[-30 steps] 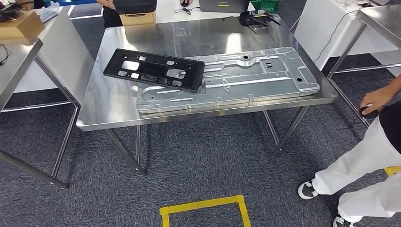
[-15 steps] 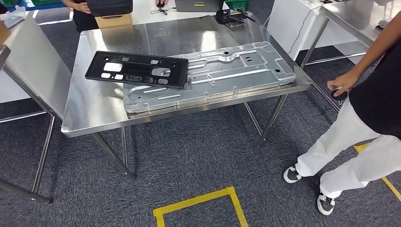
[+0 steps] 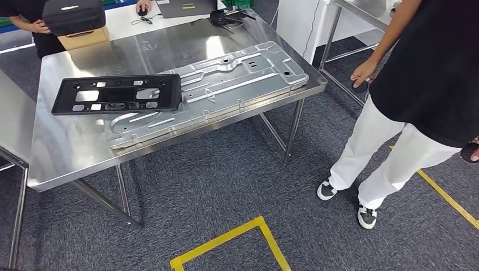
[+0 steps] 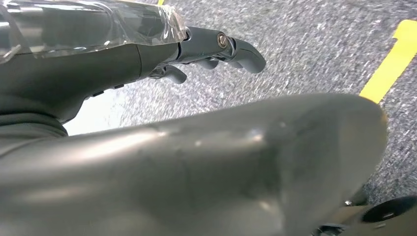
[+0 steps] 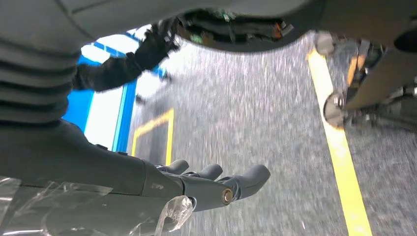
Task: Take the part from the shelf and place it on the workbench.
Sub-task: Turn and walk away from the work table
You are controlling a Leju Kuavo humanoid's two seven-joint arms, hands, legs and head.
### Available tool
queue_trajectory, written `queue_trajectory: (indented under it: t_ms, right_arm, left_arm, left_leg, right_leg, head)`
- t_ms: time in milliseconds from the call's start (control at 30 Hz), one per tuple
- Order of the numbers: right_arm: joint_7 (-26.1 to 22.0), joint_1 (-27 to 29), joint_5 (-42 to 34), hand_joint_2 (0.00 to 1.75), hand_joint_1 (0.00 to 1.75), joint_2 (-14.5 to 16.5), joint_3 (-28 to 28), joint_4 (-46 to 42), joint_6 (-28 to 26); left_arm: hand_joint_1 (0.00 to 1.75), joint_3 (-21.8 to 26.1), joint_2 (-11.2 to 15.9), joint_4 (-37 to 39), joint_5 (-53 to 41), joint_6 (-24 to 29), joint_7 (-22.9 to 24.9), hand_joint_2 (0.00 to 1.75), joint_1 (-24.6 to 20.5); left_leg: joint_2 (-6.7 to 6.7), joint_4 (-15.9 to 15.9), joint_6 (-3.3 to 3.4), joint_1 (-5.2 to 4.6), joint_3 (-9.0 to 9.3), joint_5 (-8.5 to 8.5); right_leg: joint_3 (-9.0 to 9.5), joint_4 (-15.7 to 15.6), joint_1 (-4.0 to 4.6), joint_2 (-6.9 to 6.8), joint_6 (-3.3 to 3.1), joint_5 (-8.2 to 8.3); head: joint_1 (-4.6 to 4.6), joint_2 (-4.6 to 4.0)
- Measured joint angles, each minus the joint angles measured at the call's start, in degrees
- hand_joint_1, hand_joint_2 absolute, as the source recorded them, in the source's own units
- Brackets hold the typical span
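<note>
Flat black plastic part (image 3: 117, 94) full of cutouts lies on the shiny steel workbench (image 3: 62, 152), overlapping the 9 o'clock end of a ribbed metal panel (image 3: 226, 79). Left hand (image 4: 216, 46) and right hand (image 5: 216, 184) hang over carpet, fingers loosely extended, holding nothing. The camera has swung since earlier.

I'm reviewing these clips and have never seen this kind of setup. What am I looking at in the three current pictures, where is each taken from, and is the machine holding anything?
A two-legged humanoid robot. The wide picture is from its head: a steel workbench carries a silver metal panel with a black plastic frame lying partly on it. A person stands to the right. The other two come from wrist cameras on hanging arms, facing grey carpet: the left hand and right hand hold nothing, fingers extended.
</note>
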Motion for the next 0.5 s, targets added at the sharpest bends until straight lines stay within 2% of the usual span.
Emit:
queue_trajectory:
  t_ms: [33,67,100,133,167,200,233,267,333,367,400,433,467,500]
  right_arm:
    - [-0.1,0.0,-0.1,0.00,0.00,0.0,-0.2,0.0,0.2]
    - [-0.1,-0.1,-0.1,0.00,0.00,0.0,-0.4,0.1,0.2]
    - [-0.2,-0.2,0.0,0.00,0.00,0.0,-0.5,0.1,0.1]
    - [-0.2,-0.2,0.2,0.00,0.00,0.0,-0.7,0.2,-0.1]
    - [-0.3,-0.2,0.5,0.00,0.00,0.0,-0.8,0.3,-0.5]
    - [-0.3,-0.1,0.8,0.00,0.00,0.0,-0.9,0.4,-1.0]
    - [-0.4,0.0,1.0,0.00,0.00,0.0,-0.9,0.5,-1.5]
    - [-0.4,0.0,1.1,0.00,0.00,0.0,-0.9,0.5,-1.8]
    - [-0.4,-0.1,1.2,0.00,0.00,0.0,-0.9,0.6,-2.0]
    - [-0.4,-0.1,1.3,0.00,0.00,0.0,-0.9,0.6,-2.0]
    - [-0.4,-0.1,1.5,0.00,0.00,0.0,-0.9,0.6,-1.9]
    - [-0.4,-0.1,1.6,0.00,0.00,0.1,-0.9,0.6,-1.9]
    - [-0.3,0.0,1.8,0.00,0.00,0.1,-0.9,0.7,-1.8]
    - [-0.3,0.0,2.0,0.00,0.00,0.1,-0.9,0.7,-1.8]
  left_arm:
    - [0.00,0.0,0.0,0.0,0.0,0.0,0.1,0.00,0.0]
    - [0.00,0.0,0.0,0.0,0.0,0.0,0.1,0.00,0.0]
    - [0.00,0.0,0.0,0.0,0.0,-0.1,0.1,0.00,0.0]
    - [0.00,0.0,0.0,0.0,0.0,-0.1,0.1,0.00,0.0]
    - [0.00,0.0,0.0,0.0,0.1,-0.2,0.0,0.00,-0.1]
    - [0.00,0.0,0.0,0.0,0.1,-0.2,-0.1,0.00,-0.1]
    - [0.00,0.0,0.0,0.0,0.1,-0.2,-0.3,0.00,-0.2]
    - [0.00,0.0,-0.1,0.0,0.1,-0.2,-0.5,0.00,-0.2]
    - [0.00,0.0,0.0,0.0,0.1,-0.2,-0.8,0.00,-0.1]
    - [0.00,0.0,0.0,0.0,0.0,-0.2,-0.9,0.00,-0.1]
    - [0.00,0.0,0.0,0.0,-0.1,-0.3,-1.0,0.00,0.0]
    - [0.00,0.0,0.0,0.0,-0.2,-0.3,-1.2,0.00,0.0]
    - [0.00,0.0,-0.1,0.0,-0.4,-0.3,-1.4,0.00,-0.1]
    - [0.00,0.0,-0.1,0.0,-0.5,-0.3,-1.5,0.00,-0.2]
  left_leg:
    - [-1.42,-4.4,0.14,0.10,1.96,1.86]
    - [-2.64,-7.7,0.28,0.17,3.30,3.10]
    - [-3.63,-9.6,0.41,0.17,4.01,3.67]
    - [-3.96,-10.2,0.60,0.05,4.13,3.70]
    - [-3.43,-10.2,0.89,0.00,4.01,3.85]
    - [-2.90,-10.3,1.30,-0.02,3.98,4.06]
    - [-2.31,-10.4,1.78,-0.01,3.93,4.28]
    - [-1.64,-10.6,2.24,0.05,3.87,4.49]
    - [-0.09,-10.6,2.76,-0.10,3.66,4.64]
    - [0.73,-10.6,2.87,-0.19,3.54,4.67]
    - [1.53,-10.6,2.91,-0.27,3.44,4.68]
    - [2.25,-10.6,2.91,-0.30,3.38,4.68]
    - [2.91,-10.6,2.90,-0.31,3.38,4.68]
    - [3.50,-10.5,2.85,-0.32,3.45,4.65]
  right_leg:
    - [-0.06,0.0,0.06,0.67,0.21,0.09]
    - [-0.22,0.1,0.11,1.29,0.48,0.21]
    - [-0.46,0.2,0.16,1.85,0.81,0.36]
    - [-0.72,0.1,0.17,2.41,1.19,0.55]
    - [-0.98,0.1,0.07,2.92,1.58,0.76]
    - [-1.18,0.2,-0.04,2.75,1.88,0.74]
    - [-1.59,0.9,-0.07,1.86,2.13,0.18]
    - [-2.47,2.8,-0.06,0.63,2.29,-1.14]
    - [-5.70,10.2,0.00,-1.68,2.52,-5.34]
    - [-7.45,14.3,-0.02,-1.97,2.64,-7.15]
    - [-8.52,17.0,-0.03,-2.10,2.74,-8.05]
    - [-8.52,17.6,-0.04,-2.21,2.80,-7.87]
    - [-7.25,15.8,-0.06,-2.47,2.80,-6.66]
    - [-4.93,11.9,-0.05,-3.28,2.73,-4.85]
  head:
    - [0.00,0.00]
    - [0.01,0.00]
    - [0.02,0.00]
    - [0.04,0.00]
    - [0.05,0.00]
    - [0.05,0.00]
    - [0.08,0.00]
    - [0.11,0.00]
    - [0.16,0.00]
    - [0.16,0.00]
    - [0.16,0.00]
    - [0.17,0.00]
    - [0.16,0.00]
    - [0.17,0.00]
